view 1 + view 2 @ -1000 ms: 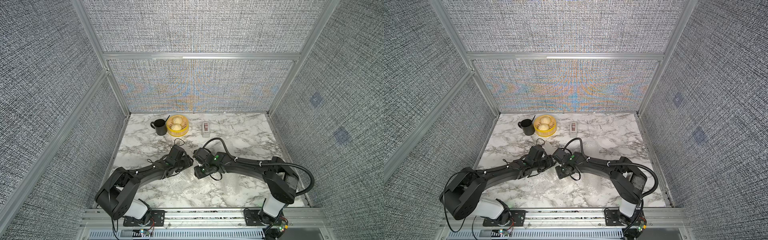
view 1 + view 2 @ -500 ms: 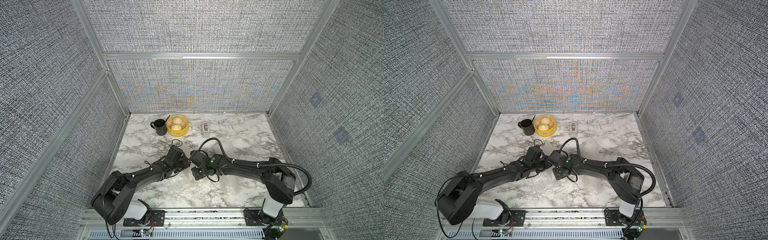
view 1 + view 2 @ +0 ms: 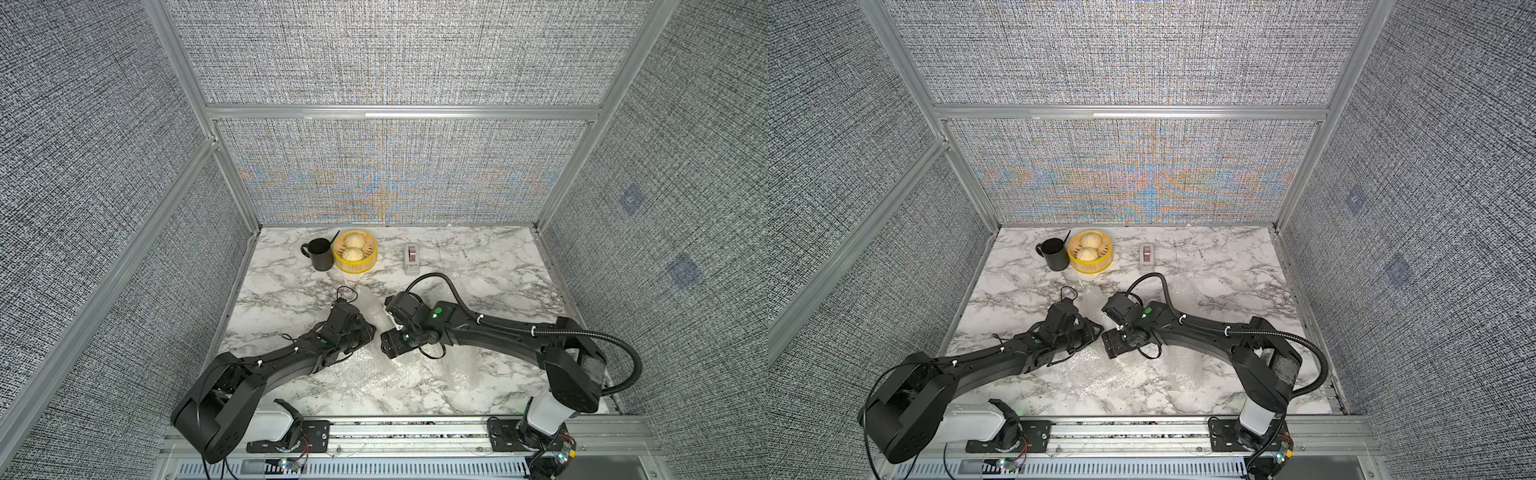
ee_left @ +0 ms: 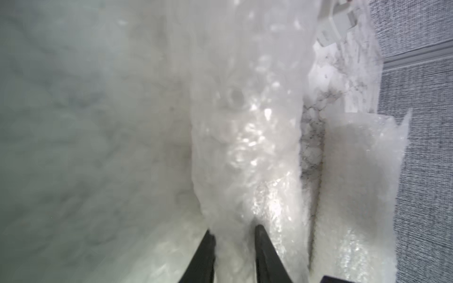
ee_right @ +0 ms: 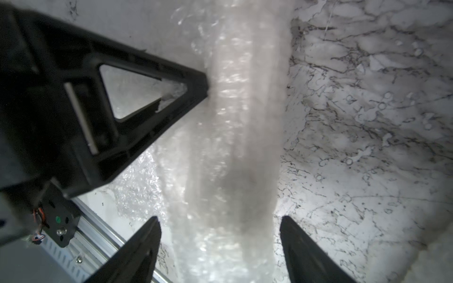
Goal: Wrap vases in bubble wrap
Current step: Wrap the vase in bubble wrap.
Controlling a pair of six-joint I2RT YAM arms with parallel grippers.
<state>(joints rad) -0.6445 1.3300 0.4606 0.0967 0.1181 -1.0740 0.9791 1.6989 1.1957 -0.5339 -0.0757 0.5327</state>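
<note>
Left gripper (image 4: 234, 232) pinches a fold of bubble wrap (image 4: 247, 137), jaws nearly closed. Right gripper (image 5: 219, 220) is wide open, straddling the wrapped roll (image 5: 245, 110) without touching it. Roll's long axis runs straight ahead between its fingers. Vase not visible under the wrap. Right looks best placed to clamp.

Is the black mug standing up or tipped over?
Standing up: the black mug sits on its base, open mouth facing upward.

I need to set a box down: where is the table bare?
Bare: the back right, between tape dispenser and wall; the left, between mug and left arm. Crowded: centre and front, with left gripper, right gripper and bubble wrap.
</note>
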